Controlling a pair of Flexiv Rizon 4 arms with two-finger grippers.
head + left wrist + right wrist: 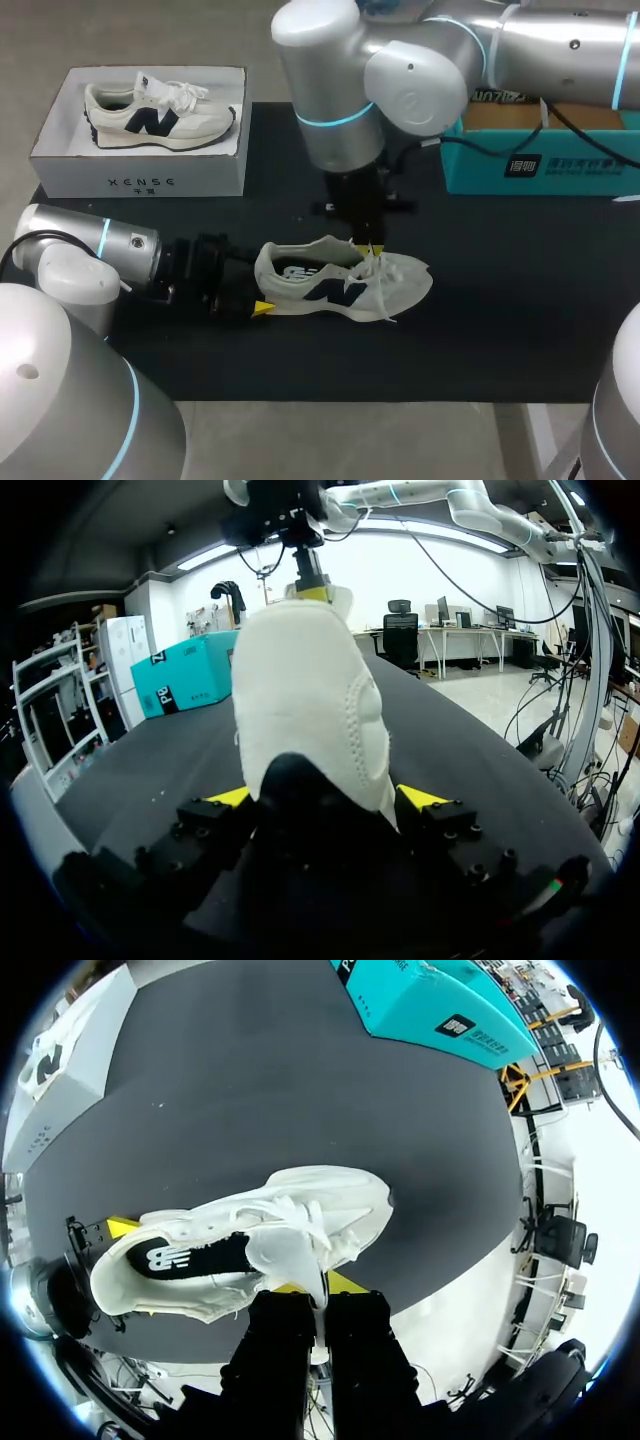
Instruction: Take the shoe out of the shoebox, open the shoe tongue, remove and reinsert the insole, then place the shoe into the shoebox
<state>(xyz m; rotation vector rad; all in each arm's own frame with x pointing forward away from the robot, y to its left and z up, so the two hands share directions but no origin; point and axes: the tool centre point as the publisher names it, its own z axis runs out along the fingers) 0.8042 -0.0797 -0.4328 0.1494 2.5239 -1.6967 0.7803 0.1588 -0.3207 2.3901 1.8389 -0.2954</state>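
A cream shoe (340,283) with a dark side logo stands on its sole in the middle of the black mat. My left gripper (258,302) comes in low from the left, and its yellow tips press on both sides of the heel (305,700). From above, my right gripper (368,248) hangs over the laces. In the right wrist view its fingers are shut on the white tongue (292,1252), pinched at the gripper (318,1288). The insole can be seen inside the shoe. A white shoebox (140,182) stands at the back left with a second matching shoe (160,115) inside.
A teal box (540,165) stands at the back right, behind my right arm. The black mat (500,320) runs to the table's front edge, bare to the right of the shoe and in front of it.
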